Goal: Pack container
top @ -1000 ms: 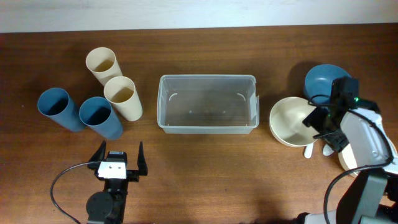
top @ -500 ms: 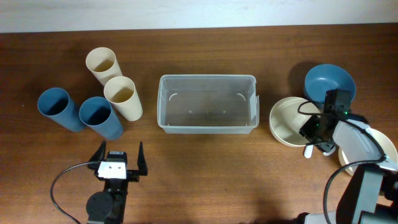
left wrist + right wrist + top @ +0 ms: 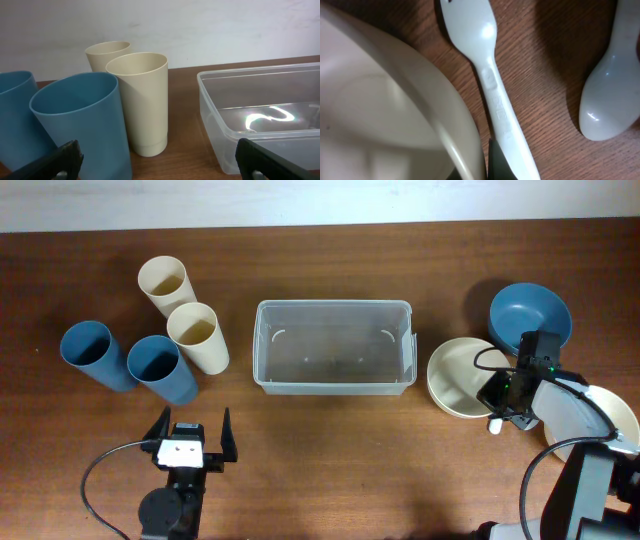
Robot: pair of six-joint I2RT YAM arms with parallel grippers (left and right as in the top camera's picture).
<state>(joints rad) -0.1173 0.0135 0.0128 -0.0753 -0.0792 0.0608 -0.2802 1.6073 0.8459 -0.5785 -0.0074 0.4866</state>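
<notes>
Container [image 3: 333,345] sits mid-table, long side across, nothing in it. Nothing packed yet, so this looks like the first pick.

Right of it, close but apart: cream bowl [image 3: 455,375], with the blue bowl [image 3: 530,310] behind. Right gripper [image 3: 503,393] is at the cream bowl's right rim with its fingers closed. The wrist view shows one dark finger [image 3: 497,162] hard against the outside of the rim, so it reads as a pinch on the rim. The inner finger is hidden.

Fork [image 3: 490,75] lies just beside that finger, and the spoon [image 3: 612,100] is further off, both on the table.

Left gripper [image 3: 190,438] is spread wide, holding nothing, and in front of the four cups [image 3: 198,337] on the left.

Next move, I'd guess: open and let go of the bowl, leave it on the table and move to the fork. A thin rim grip may tilt or slip.
</notes>
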